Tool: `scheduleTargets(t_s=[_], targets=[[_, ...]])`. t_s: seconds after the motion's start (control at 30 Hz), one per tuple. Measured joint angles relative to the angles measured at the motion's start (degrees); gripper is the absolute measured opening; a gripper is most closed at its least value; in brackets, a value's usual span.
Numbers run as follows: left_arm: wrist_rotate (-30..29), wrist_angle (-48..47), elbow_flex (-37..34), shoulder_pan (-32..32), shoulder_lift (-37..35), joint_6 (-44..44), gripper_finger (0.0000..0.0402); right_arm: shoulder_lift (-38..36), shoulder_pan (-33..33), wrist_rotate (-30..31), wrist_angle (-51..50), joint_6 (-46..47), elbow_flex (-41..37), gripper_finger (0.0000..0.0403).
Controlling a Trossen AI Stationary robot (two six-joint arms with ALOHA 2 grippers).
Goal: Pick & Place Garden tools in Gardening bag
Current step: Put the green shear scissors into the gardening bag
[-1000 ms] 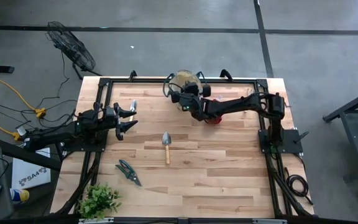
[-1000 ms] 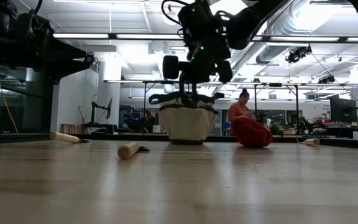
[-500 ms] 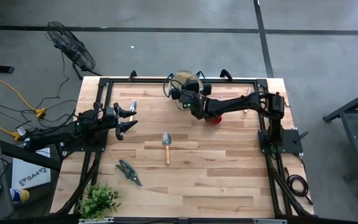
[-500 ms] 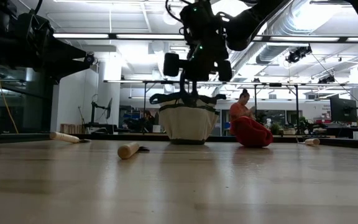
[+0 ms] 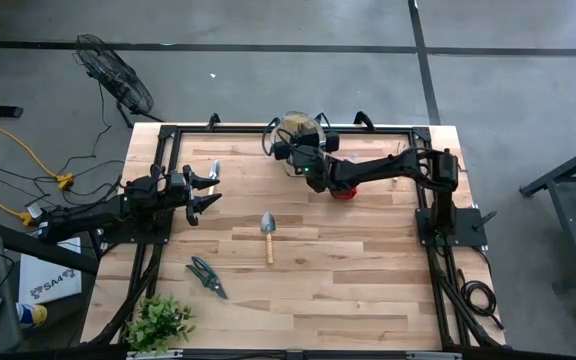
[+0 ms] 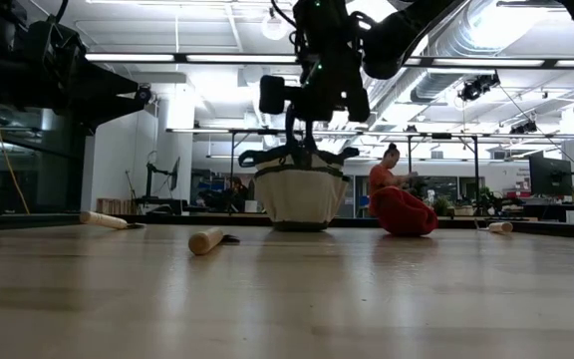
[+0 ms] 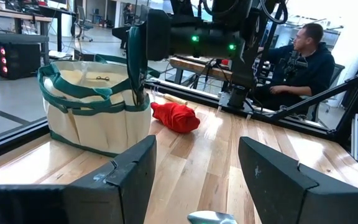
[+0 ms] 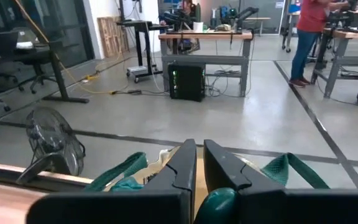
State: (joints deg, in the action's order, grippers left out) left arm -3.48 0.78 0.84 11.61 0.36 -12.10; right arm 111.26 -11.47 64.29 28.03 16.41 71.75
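1. Right gripper (image 5: 290, 152) hangs over the bag (image 5: 299, 129), fingers clamped on green-handled shears (image 7: 137, 59).
2. Left gripper (image 5: 208, 191), fingers apart, waits well left of the bag.
3. Trowel (image 5: 267, 231) and second shears (image 5: 206, 276) lie in front of the bag; red bundle (image 7: 175, 117) just beside it.

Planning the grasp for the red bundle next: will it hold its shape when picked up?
Probably not: the red bundle lies as a crumpled, folded heap, so it looks like soft cloth that would sag and drape. It likely won't roll. It seems light, lying slumped beside the gardening bag.

Trowel (image 5: 267, 232), shears (image 5: 206, 275) flat; bag (image 6: 300, 193) upright.
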Motion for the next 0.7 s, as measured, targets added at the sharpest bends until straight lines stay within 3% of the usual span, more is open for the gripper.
scheduleTargets(t_s=[0.4, 0.7], targets=[[0.0, 0.02, 0.0, -0.02, 0.02, 0.0, 0.0223, 0.39, -1.79, -1.56, -7.03, 7.81, 0.0, 0.0013], [0.0, 0.02, 0.0, -0.02, 0.01, 0.01, 0.0223, 0.44, -1.26, -3.61, -9.26, 7.8, 0.0, 0.0013]])
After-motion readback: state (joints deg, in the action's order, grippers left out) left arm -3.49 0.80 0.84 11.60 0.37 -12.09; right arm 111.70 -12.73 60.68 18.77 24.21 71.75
